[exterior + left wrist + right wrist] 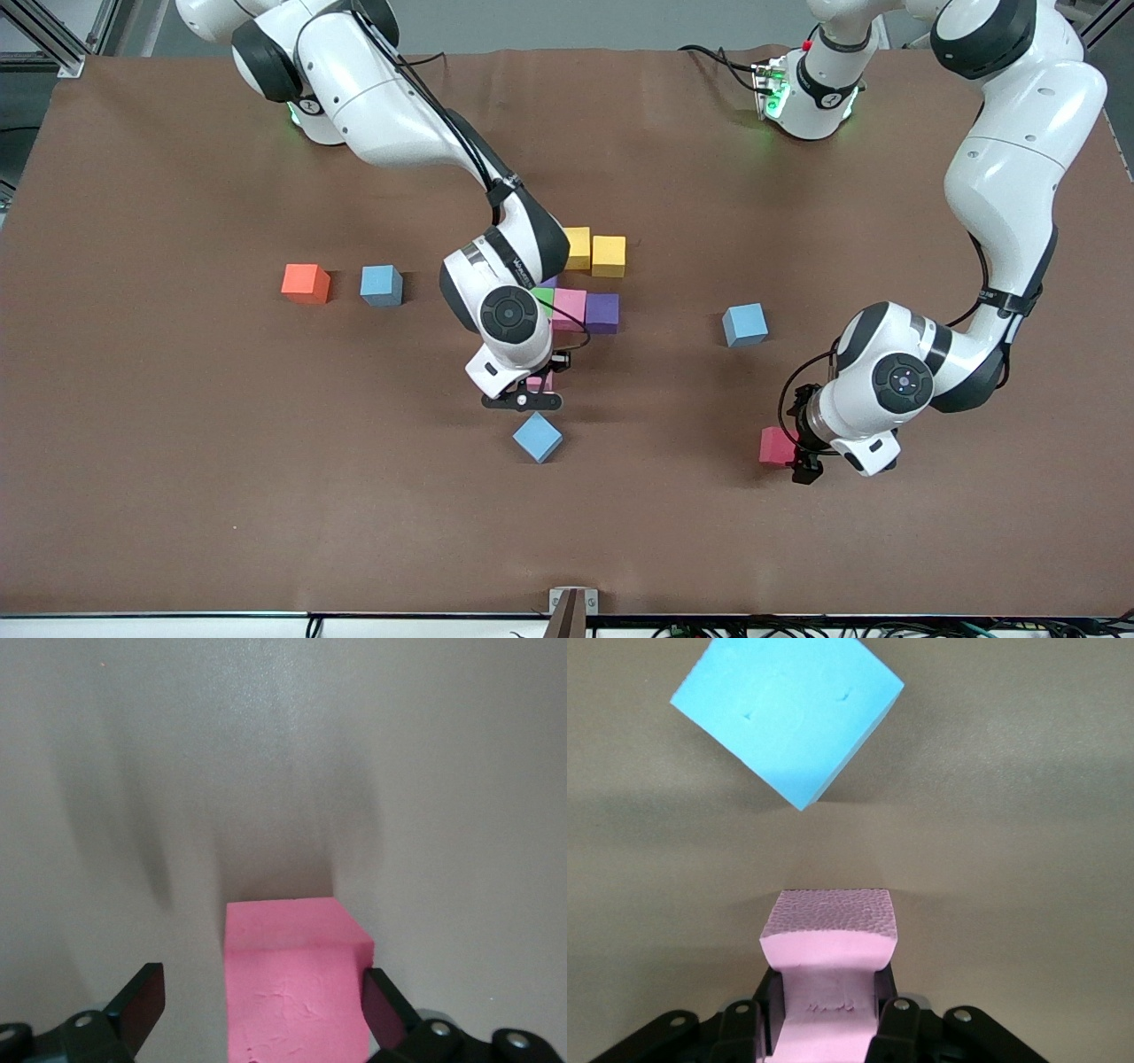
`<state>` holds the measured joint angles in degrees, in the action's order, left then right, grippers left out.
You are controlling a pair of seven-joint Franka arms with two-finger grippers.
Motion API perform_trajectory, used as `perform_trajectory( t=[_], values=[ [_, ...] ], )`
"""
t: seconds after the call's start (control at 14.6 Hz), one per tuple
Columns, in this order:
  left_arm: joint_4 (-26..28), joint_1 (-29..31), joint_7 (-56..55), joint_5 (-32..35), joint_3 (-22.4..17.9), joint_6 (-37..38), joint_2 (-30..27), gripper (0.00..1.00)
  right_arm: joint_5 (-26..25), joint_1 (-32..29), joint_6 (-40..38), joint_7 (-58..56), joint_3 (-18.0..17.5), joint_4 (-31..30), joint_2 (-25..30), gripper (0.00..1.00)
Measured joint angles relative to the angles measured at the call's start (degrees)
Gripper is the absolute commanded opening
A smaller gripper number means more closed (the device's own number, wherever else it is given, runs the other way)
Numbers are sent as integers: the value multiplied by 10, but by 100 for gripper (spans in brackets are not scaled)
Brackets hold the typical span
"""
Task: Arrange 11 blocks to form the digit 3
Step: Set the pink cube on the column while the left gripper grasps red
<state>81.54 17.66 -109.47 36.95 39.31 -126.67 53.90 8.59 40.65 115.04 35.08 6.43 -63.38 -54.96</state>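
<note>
Nearest the front camera, a red-pink block (776,446) sat on the table between the left gripper's (264,1001) wide fingers, ungrasped. The right gripper (828,1010) pinched a pink block (829,943), probably headed for the unfinished digit 3 (592,283). Its squeezed faces ran square to the fingers; a tilted blue block (788,713) lay just ahead.

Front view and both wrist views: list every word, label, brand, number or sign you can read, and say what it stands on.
No text can be read for certain.
Right arm: a small dark marking on the white wrist shell, too small and blurred to read.
Blocks, such as the pink block in the right claw: plain, no lettering.
Table cover: no marks.
</note>
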Motion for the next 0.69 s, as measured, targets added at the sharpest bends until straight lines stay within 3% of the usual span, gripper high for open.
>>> perform_trajectory(
  t=[0.41, 0.55, 0.62, 0.69],
  values=[
    [-9, 0, 0, 0, 0, 0, 0, 100, 0, 1, 0, 0, 0, 0, 0, 3],
    [-9, 0, 0, 0, 0, 0, 0, 100, 0, 1, 0, 0, 0, 0, 0, 9],
    [-9, -1, 0, 0, 0, 0, 0, 100, 0, 1, 0, 0, 0, 0, 0, 25],
    [-9, -2, 0, 0, 0, 0, 0, 100, 0, 1, 0, 0, 1, 0, 0, 99]
  ],
)
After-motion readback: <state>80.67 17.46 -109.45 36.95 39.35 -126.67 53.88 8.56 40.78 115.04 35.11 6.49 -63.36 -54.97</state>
